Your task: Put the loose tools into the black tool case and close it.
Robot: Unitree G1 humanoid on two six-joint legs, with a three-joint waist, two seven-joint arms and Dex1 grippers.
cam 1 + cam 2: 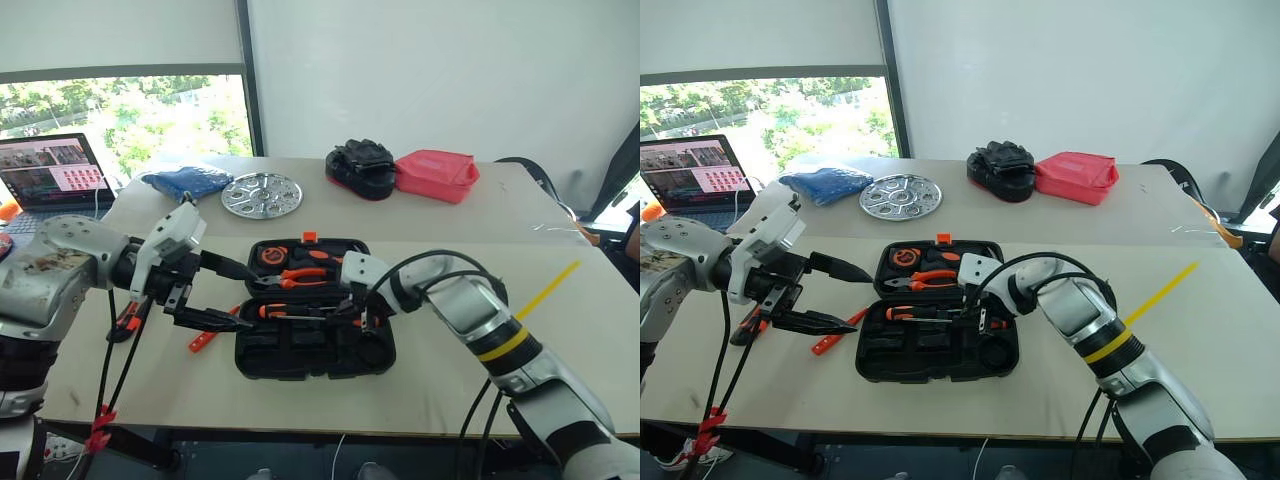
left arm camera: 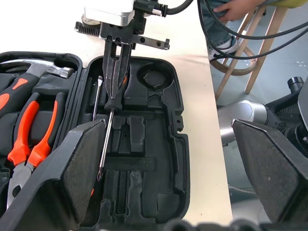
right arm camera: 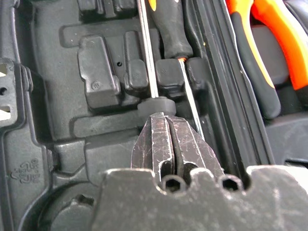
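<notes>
While right gripper (image 2: 117, 72) pinches screwdriver (image 2: 105, 139) | in tool case (image 1: 315, 345) | left gripper (image 1: 228, 293) agape alongside

Table (image 1: 450, 260) with open tool case (image 1: 315, 345)

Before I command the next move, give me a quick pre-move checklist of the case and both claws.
1. Black tool case lying open on the table: ok.
2. Right claw shut, tips at the handle of the screwdriver over the case's near half: ok.
3. Screwdriver actually pinched by the claw, or only touched: cannot tell.
4. Screwdriver seated in its recess: cannot tell.
5. Left claw open, hovering at the case's left edge, holding nothing: ok.
6. All loose tools packed: not ok; the slim orange screwdriver lies on the table left of the case.
</notes>
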